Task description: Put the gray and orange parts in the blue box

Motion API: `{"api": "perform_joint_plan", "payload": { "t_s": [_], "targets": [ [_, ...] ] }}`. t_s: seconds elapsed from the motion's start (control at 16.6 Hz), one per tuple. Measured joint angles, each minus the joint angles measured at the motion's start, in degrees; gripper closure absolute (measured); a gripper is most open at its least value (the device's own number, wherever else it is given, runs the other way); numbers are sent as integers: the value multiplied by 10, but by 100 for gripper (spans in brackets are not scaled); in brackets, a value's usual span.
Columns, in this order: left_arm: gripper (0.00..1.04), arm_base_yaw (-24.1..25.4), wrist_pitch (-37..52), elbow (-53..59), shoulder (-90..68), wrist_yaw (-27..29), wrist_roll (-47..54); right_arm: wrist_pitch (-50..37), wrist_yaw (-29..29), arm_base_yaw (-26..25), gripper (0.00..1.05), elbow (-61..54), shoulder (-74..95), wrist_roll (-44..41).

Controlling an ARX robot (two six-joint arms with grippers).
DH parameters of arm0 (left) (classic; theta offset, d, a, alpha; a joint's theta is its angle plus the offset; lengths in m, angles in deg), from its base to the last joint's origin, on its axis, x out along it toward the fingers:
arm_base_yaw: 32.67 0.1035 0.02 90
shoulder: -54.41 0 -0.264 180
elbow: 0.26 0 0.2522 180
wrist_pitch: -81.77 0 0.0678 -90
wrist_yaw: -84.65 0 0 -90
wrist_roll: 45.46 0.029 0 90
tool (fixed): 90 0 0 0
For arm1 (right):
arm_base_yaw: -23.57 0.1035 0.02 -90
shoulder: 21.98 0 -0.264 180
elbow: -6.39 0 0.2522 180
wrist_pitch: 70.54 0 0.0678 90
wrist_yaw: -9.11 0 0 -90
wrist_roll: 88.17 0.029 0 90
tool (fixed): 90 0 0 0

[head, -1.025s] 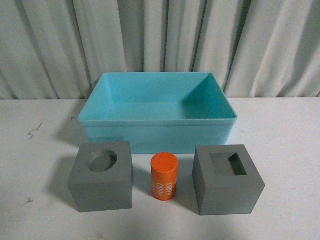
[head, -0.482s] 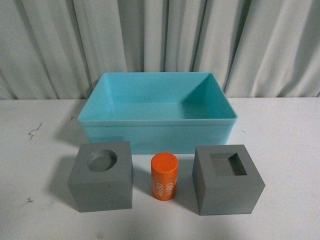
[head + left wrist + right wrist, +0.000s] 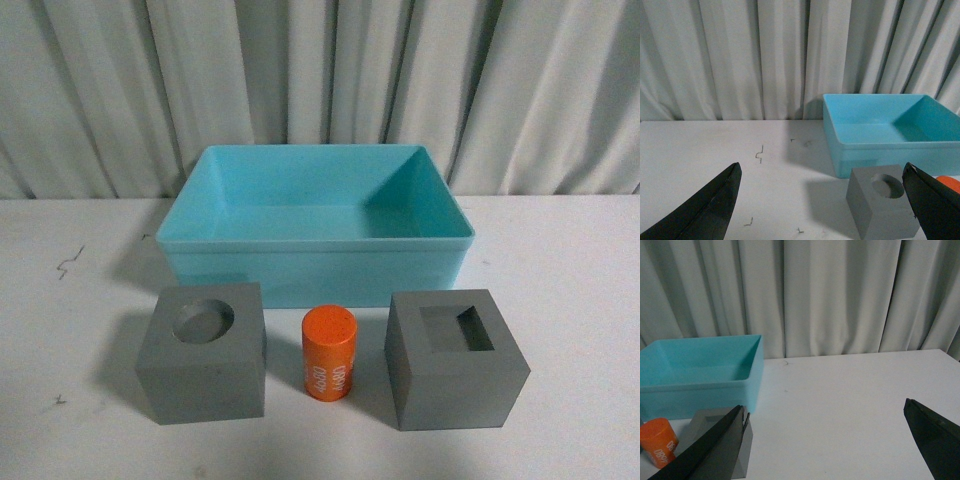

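On the white table stands the blue box (image 3: 315,268), its inside bare. In front of it sit a gray cube with a round recess (image 3: 203,352), an upright orange cylinder (image 3: 329,353) with white lettering, and a gray cube with a square recess (image 3: 455,360). No arm shows in the front view. My left gripper (image 3: 822,192) is open, well above the table, left of the round-recess cube (image 3: 883,205) and the box (image 3: 890,135). My right gripper (image 3: 825,432) is open over bare table, right of the square-recess cube (image 3: 720,440), the cylinder (image 3: 659,442) and the box (image 3: 700,371).
A pleated grey-white curtain (image 3: 320,80) closes off the back of the table behind the box. Small dark scuff marks (image 3: 68,262) lie on the table surface at the left.
The orange cylinder's lettering has turned slightly around its side; its place has not changed. The cubes and the box have not moved.
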Motion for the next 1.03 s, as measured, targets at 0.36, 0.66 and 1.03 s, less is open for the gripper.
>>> {"api": "perform_joint_plan", "payload": {
  "t_s": [0.36,0.66,1.03],
  "targets": [
    [7,0,0,0,0,0,0,0,0,0,6,0,0,0],
    [7,0,0,0,0,0,0,1,0,0,6,0,0,0],
    [7,0,0,0,0,0,0,-69,89,-171,6,214,476,-3]
  ]
}}
